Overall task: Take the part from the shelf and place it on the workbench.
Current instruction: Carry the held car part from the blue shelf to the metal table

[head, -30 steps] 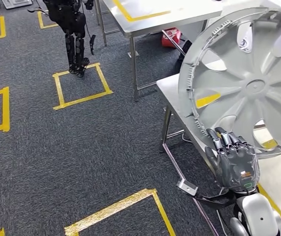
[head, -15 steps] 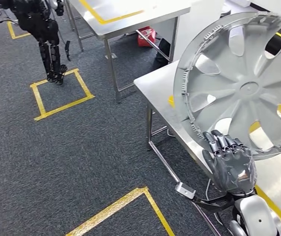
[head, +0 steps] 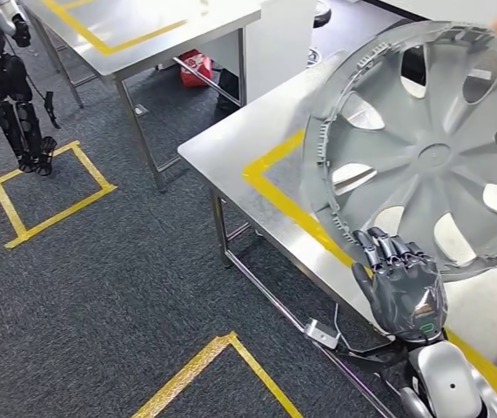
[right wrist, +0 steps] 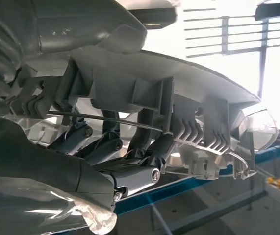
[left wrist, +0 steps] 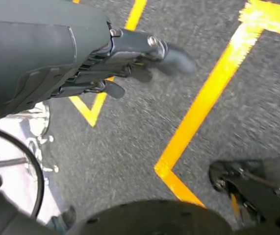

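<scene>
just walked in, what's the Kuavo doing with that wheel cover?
The right hand grips the lower rim of a silver wheel cover and holds it up, tilted, over the steel workbench with the yellow tape line. It is not yet set down. The left hand hangs over the grey carpet, holding nothing. Another dark robot stands on a taped square in the background.

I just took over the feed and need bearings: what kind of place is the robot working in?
Probably a workshop or robot test floor: steel workbenches edged with yellow tape, taped yellow squares on grey carpet, another dark robot standing in one, and a wheel cover held by the right hand.
</scene>
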Action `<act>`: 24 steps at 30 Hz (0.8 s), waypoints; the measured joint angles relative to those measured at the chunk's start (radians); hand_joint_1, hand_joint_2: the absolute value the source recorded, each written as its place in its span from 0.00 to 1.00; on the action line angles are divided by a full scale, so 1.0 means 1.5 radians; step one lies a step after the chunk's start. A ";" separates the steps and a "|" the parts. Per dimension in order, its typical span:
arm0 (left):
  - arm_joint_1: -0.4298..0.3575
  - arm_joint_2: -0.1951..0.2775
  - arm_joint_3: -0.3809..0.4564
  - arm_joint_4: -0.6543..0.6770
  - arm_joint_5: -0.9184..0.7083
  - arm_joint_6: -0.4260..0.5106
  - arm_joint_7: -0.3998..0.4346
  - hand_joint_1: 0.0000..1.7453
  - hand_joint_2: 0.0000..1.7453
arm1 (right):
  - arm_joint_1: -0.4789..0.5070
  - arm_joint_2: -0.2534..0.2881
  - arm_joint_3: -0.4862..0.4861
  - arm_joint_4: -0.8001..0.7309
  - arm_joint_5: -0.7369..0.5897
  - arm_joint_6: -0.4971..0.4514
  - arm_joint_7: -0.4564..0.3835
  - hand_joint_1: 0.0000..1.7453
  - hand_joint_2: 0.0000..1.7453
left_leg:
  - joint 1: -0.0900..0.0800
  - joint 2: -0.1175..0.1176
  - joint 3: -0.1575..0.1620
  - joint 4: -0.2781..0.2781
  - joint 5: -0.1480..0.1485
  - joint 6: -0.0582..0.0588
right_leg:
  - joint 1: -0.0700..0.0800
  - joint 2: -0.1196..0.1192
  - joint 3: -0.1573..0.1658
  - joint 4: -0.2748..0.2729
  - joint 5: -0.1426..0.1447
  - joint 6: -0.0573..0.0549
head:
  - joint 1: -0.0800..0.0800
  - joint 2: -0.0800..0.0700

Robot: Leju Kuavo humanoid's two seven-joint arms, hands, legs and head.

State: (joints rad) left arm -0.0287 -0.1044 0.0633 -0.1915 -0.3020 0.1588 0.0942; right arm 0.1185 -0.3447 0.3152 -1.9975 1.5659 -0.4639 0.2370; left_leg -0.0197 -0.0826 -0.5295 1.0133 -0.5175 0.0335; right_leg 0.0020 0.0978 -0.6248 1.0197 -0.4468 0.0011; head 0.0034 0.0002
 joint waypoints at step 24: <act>-0.002 -0.009 0.002 0.000 -0.023 0.019 0.001 0.00 1.00 | 0.087 -0.013 -0.059 -0.024 0.000 -0.026 -0.048 1.00 1.00 | 0.000 0.088 -0.011 0.061 -0.049 -0.018 | -0.012 -0.077 0.020 -0.003 -0.021 0.006 | 0.005 0.000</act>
State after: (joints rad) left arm -0.0310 -0.1179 0.0669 -0.1920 -0.3362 0.1878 0.0955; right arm 0.2487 -0.3648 0.2273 -2.0328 1.5653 -0.5036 0.1651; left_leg -0.0197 0.0500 -0.5461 1.1050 -0.5912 0.0070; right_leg -0.0159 -0.0177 -0.5941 1.0159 -0.4781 0.0096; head 0.0112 0.0005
